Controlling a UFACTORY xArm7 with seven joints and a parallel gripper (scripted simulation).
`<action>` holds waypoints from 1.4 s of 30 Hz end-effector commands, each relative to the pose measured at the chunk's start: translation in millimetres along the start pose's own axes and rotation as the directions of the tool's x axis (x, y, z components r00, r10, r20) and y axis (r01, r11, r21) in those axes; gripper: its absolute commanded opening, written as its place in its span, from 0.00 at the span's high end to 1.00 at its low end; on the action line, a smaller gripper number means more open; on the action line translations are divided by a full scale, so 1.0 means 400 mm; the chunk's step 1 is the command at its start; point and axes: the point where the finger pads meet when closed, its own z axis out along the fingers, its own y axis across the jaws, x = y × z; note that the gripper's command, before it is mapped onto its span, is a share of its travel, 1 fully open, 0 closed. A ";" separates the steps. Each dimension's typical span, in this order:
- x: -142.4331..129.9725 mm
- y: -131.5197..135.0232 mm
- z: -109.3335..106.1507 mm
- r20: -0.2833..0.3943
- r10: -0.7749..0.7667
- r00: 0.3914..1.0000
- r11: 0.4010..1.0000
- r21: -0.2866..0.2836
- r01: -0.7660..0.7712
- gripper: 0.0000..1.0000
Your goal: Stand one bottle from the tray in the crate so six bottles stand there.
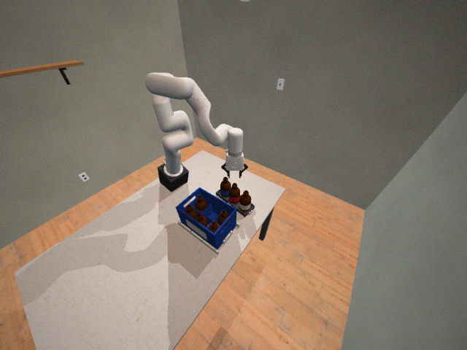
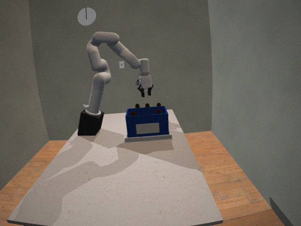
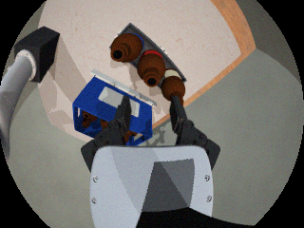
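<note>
From my station I read the top view left to right. First comes the arm's black base (image 1: 172,177), then the blue crate (image 1: 206,217), with 5 brown bottles standing in its cells and 1 cell still free, in the middle of the row on the tray side as best I can judge. Just beside the crate on the right sits the dark tray (image 1: 249,209), carrying 3 bottles in a row: the blue-banded bottle (image 1: 225,187), the red-banded bottle (image 1: 234,193) and the pale-banded bottle (image 1: 245,200).

All 3 stand upright, long axis vertical, caps pointing straight up at the gripper (image 1: 234,175), which hangs nearest the pale-banded end of the row, well apart from the caps. Its fingers are spread about 2 thirds of their range and hold nothing; the wrist view shows only air between them.

I judge this as the approach step, before any grasp. My next move calls for centring the fingers over 1 bottle, descending straight down so they straddle it without nudging its neighbour, then closing. Afterwards comes a vertical lift, a short carry over the crate wall and a lowering into the free cell.
</note>
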 end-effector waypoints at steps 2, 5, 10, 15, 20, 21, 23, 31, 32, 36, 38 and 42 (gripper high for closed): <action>-0.001 0.004 0.007 0.003 0.000 1.000 1.000 -0.002 0.000 0.35; -0.001 0.004 0.010 0.002 0.000 1.000 1.000 -0.002 0.000 0.35; -0.002 0.004 0.025 0.002 0.000 1.000 1.000 -0.002 0.000 0.35; -0.002 0.005 0.042 0.003 0.000 1.000 1.000 -0.002 0.000 0.35; -0.003 0.005 0.060 0.002 0.000 1.000 1.000 -0.002 0.000 0.35; -0.003 0.005 0.060 0.002 0.000 1.000 1.000 -0.002 0.000 0.35; -0.003 0.006 0.064 0.003 0.000 1.000 1.000 -0.002 0.000 0.35; -0.004 0.006 0.089 0.003 0.000 1.000 1.000 -0.002 0.000 0.35; -0.004 0.006 0.091 0.003 0.000 1.000 1.000 -0.002 0.000 0.35; -0.004 0.007 0.099 0.003 0.000 1.000 1.000 -0.002 0.000 0.35; -0.004 0.007 0.101 0.003 0.000 1.000 1.000 -0.002 0.000 0.35; -0.004 0.007 0.105 0.003 0.000 1.000 1.000 -0.002 0.000 0.35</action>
